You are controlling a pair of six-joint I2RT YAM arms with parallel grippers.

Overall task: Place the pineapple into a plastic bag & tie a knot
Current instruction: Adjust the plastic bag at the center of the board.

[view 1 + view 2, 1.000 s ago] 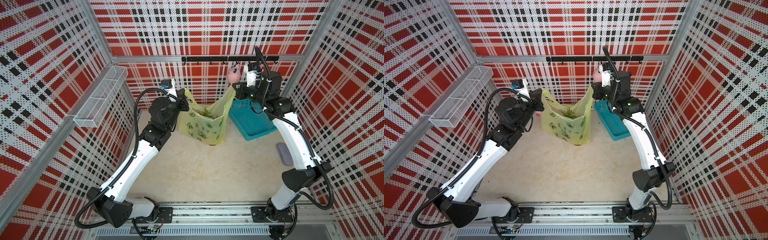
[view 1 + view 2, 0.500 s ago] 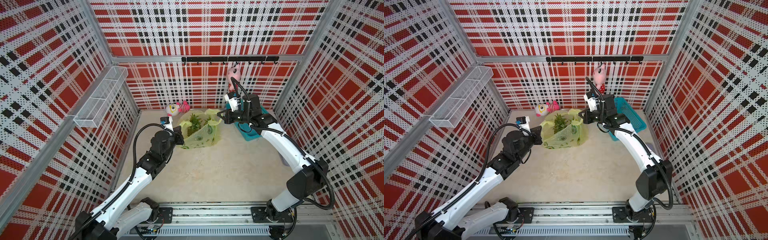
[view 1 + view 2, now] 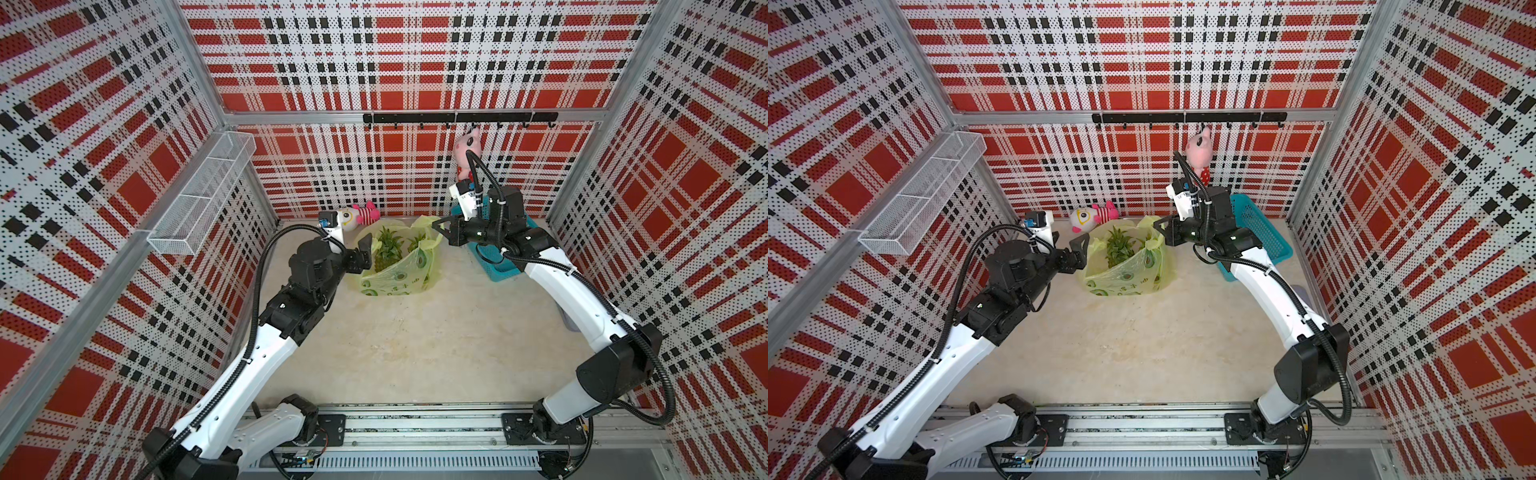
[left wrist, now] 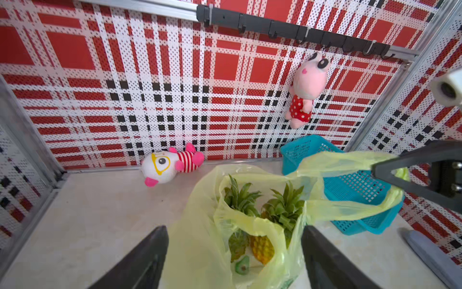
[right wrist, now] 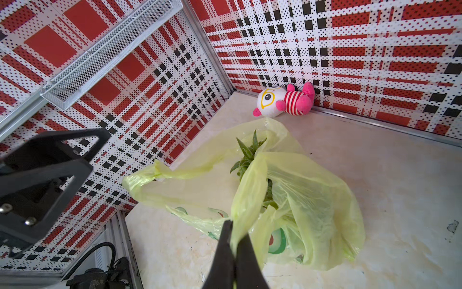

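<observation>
**Handle let go on the left side**

Compared with one second ago, the plastic bag (image 3: 395,274) is no longer held high between the two arms. It is now set down on the beige surface (image 3: 415,345), near the back wall and just beside the teal basket (image 3: 498,266). The left fingers (image 4: 142,257) are now spread wide, and the bag film is only seen between them, not pinched. The loop handle (image 5: 160,172) on that side is free. The right fingers (image 5: 225,250) are pressed together on the other handle, which is kept pulled upward.

The pineapple (image 4: 261,247) is found inside the bag. Two leafy crowns are seen, so probably two fruits are there. The placing step can therefore be judged as done. No knot is made yet, and the mouth of the bag is wide open. It is likely that the free handle must be taken again before the two handles can be crossed.

The film is thin, translucent and yellow-green, with round green prints. It is wrinkled and limp, so no shape is kept by it. The pineapple skin is scaly and yellow, and the crowns are stiff and spiky. The basket is made of rigid plastic mesh.
</observation>
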